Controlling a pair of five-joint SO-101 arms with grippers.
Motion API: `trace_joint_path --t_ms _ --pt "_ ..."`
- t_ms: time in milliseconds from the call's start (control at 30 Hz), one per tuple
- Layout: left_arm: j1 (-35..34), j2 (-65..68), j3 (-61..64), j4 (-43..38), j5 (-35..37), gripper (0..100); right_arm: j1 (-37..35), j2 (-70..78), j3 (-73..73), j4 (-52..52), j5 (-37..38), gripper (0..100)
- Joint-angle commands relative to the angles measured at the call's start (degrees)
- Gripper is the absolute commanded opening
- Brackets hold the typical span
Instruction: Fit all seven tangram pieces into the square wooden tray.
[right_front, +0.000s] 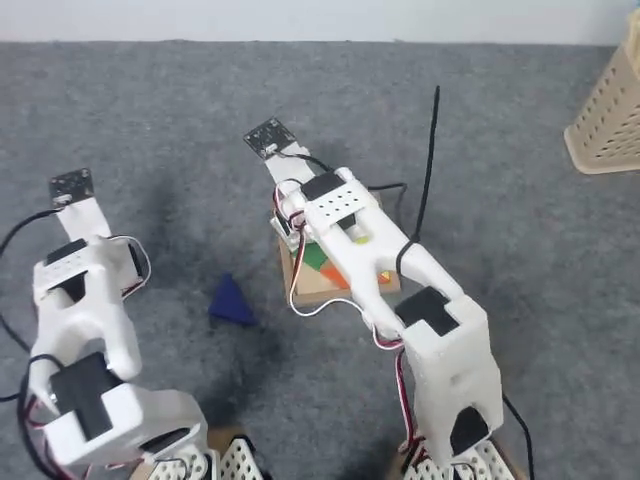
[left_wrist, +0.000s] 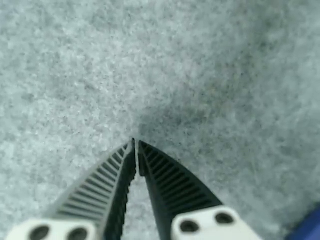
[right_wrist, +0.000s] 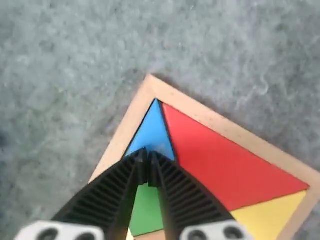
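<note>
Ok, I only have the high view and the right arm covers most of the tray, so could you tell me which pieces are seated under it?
Observer: A light blue triangle sits in one corner of the tray, with a large red triangle flush beside it.
Operator: Thank you. Is the right gripper holding anything?
Observer: No, the right gripper is shut and empty, with its tips over the light blue triangle.
Operator: And the left gripper, please?
Observer: The left gripper is shut too, and it is pointing at bare carpet.
</note>
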Motion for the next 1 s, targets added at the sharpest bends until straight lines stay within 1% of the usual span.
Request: trace_joint_path --t_ms 0,100,200,300,400,500,567,600,667,767,833,900,967 --pt "0.1 -3.3 -0.2 -1.1 -0.5 1 -0.4 -0.4 -2.8 0.7 0.7 0.6" --pt "0.1 -3.3 -0.2 -1.1 -0.5 1 -0.1 -1.3 -3.3 1.2 -0.4 0.6" --pt "0.1 -3.3 -0.2 -1.1 -0.5 1 0.8 -6.1 -4.8 6.8 -3.3 0.6" --pt "0.7 -3.3 -0.3 -1.1 -0.4 1 1.7 -13.8 -4.5 13.7 -3.9 0.6" --pt "2.0 -3.8 -0.6 -1.1 -0.4 1 3.9 -22.3 -0.2 17.2 -3.9 0.6" --pt "2.6 -4.8 -1.8 -0.2 -0.5 1 6.7 -31.3 10.0 16.4 -3.8 0.6" --pt "2.7 -6.6 -3.1 3.1 -0.8 1 8.1 -37.3 19.3 14.1 -2.8 0.6" --pt "3.0 -7.9 -4.0 5.7 -1.9 1 8.7 -40.1 24.3 12.8 -1.1 0.6" --pt "4.5 -10.6 -5.3 11.7 -6.3 1 9.9 -45.3 33.9 9.7 2.3 0.6" --pt "8.8 -15.1 -5.7 19.1 -11.4 1 12.8 -52.0 45.9 6.8 4.8 0.6" --pt "12.3 -17.3 -5.6 23.2 -13.9 1 15.3 -55.4 51.7 6.7 7.7 0.6" --pt "15.7 -18.7 -5.6 26.5 -15.3 2 18.2 -58.9 56.9 6.7 10.9 0.6" --pt "19.0 -18.9 -5.7 29.0 -15.7 5 21.0 -61.8 61.5 6.4 13.5 0.6"
